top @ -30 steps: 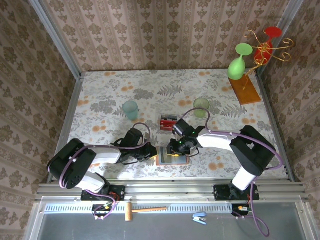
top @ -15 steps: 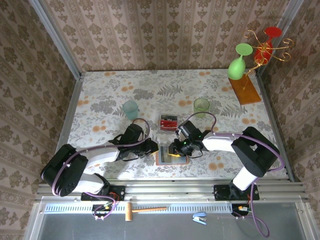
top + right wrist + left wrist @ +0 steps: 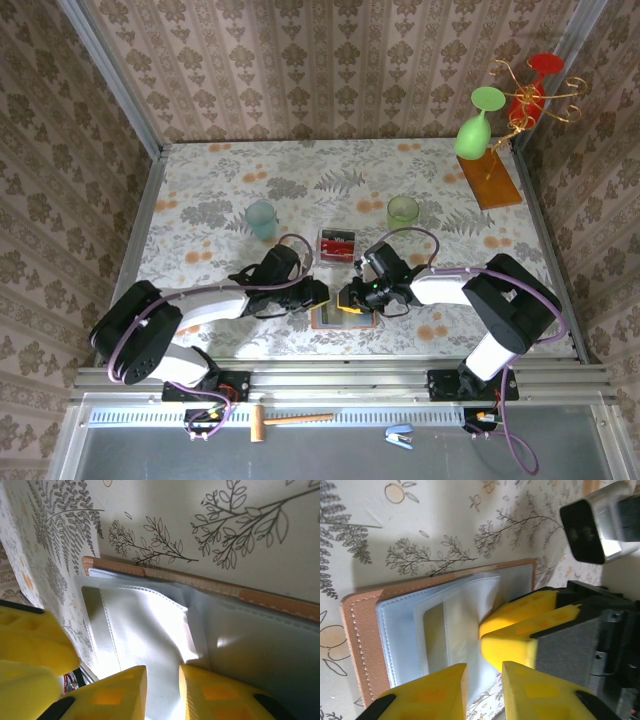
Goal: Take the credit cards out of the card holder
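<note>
The card holder (image 3: 345, 319) lies open on the table near the front edge, tan leather (image 3: 357, 630) round grey-blue pockets (image 3: 150, 615). My left gripper (image 3: 484, 690) hovers at its left edge, jaws a narrow gap apart with nothing between them. From the other side my right gripper (image 3: 162, 695) stands with its yellow fingertips (image 3: 512, 632) down on the inner pocket, open by a narrow gap. The pocket's top layer bulges up at its corner (image 3: 186, 630). I cannot tell whether a card is inside the pockets. Red credit cards (image 3: 337, 243) lie in a clear box behind the holder.
A teal cup (image 3: 261, 218) and a green cup (image 3: 403, 210) stand further back. A wooden stand with coloured wine glasses (image 3: 490, 170) is at the back right. The metal front rail (image 3: 340, 375) runs just below the holder.
My left gripper has risen a little at the card holder's edge and its jaws have parted a little. My right gripper has shifted slightly on the holder.
</note>
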